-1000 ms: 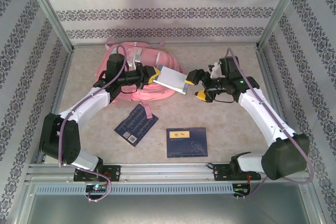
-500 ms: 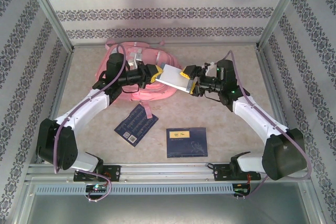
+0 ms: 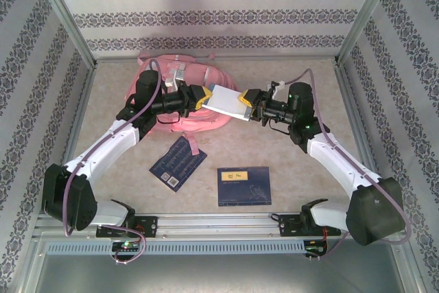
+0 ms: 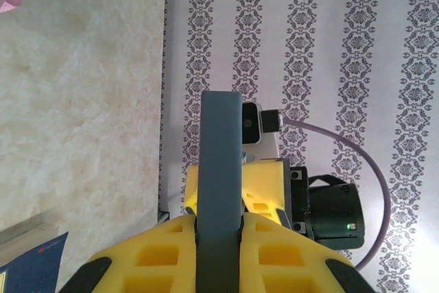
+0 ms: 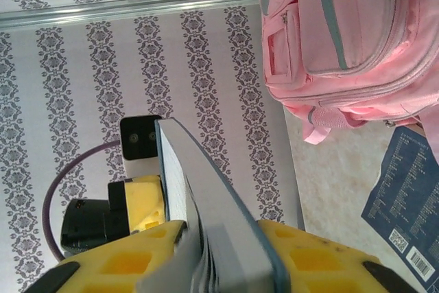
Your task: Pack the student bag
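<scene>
A thin grey-blue book [image 3: 225, 101] hangs in the air between both arms, in front of the pink student bag [image 3: 218, 77] lying at the back left of the table. My left gripper [image 3: 204, 96] is shut on the book's left end; in the left wrist view its yellow fingers [image 4: 151, 255] press both sides of the spine [image 4: 221, 162]. My right gripper [image 3: 245, 101] is closing on the opposite end, and its yellow pads [image 5: 322, 252] are not yet tight on both covers of the book [image 5: 199, 190]. The bag [image 5: 343, 32] lies closed, with its zip pockets facing up.
Two dark blue books lie on the table in front: one tilted [image 3: 178, 162] near the bag's lower edge, one flat [image 3: 244, 185] at centre front. Metal frame posts and patterned walls enclose the table. The tilted book [image 5: 405, 197] is at the right of the right wrist view.
My right arm swung left to the book's free end and its jaws went from wide open to partly closed around it. The left gripper kept its hold and barely moved.
</scene>
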Controlling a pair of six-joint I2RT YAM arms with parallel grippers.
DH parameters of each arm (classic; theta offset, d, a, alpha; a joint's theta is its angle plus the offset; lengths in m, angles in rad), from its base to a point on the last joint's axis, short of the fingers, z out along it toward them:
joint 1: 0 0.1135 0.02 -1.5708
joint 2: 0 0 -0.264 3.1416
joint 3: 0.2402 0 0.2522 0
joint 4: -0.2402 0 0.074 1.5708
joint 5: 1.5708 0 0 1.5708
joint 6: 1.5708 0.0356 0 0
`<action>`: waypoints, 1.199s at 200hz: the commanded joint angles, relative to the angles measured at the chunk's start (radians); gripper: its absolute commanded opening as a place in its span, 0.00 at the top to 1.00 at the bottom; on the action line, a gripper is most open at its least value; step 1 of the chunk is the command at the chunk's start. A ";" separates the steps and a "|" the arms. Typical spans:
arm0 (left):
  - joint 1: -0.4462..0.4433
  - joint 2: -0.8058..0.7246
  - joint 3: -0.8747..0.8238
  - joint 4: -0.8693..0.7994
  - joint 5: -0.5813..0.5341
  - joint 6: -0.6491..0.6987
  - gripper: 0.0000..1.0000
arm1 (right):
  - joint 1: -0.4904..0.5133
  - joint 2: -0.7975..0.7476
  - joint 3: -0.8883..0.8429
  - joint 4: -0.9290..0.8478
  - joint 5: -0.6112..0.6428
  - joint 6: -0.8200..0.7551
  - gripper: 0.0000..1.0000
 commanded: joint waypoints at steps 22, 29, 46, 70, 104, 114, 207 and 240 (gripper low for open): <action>-0.004 0.005 0.015 -0.028 -0.025 0.050 1.00 | -0.012 -0.049 -0.022 0.022 -0.027 -0.037 0.63; -0.003 0.010 0.020 -0.041 -0.029 0.058 1.00 | -0.013 -0.052 -0.023 0.024 -0.027 -0.039 0.65; -0.003 0.029 0.023 -0.040 -0.030 0.054 1.00 | -0.014 -0.057 -0.026 0.031 -0.027 -0.044 0.78; -0.003 0.057 0.032 -0.030 -0.014 0.056 1.00 | -0.021 -0.051 -0.004 -0.005 -0.032 -0.083 1.00; 0.006 0.122 0.189 -0.346 -0.034 0.304 0.82 | -0.063 -0.081 0.019 -0.169 0.014 -0.166 1.00; 0.011 0.156 0.264 -0.492 -0.081 0.394 0.65 | -0.069 -0.089 0.033 -0.260 0.035 -0.206 1.00; 0.069 0.637 0.811 -0.878 -0.376 0.766 0.46 | -0.069 -0.156 0.184 -0.903 0.320 -0.604 1.00; 0.082 0.815 1.024 -0.896 -0.347 0.804 0.49 | -0.080 -0.185 0.141 -0.928 0.299 -0.601 1.00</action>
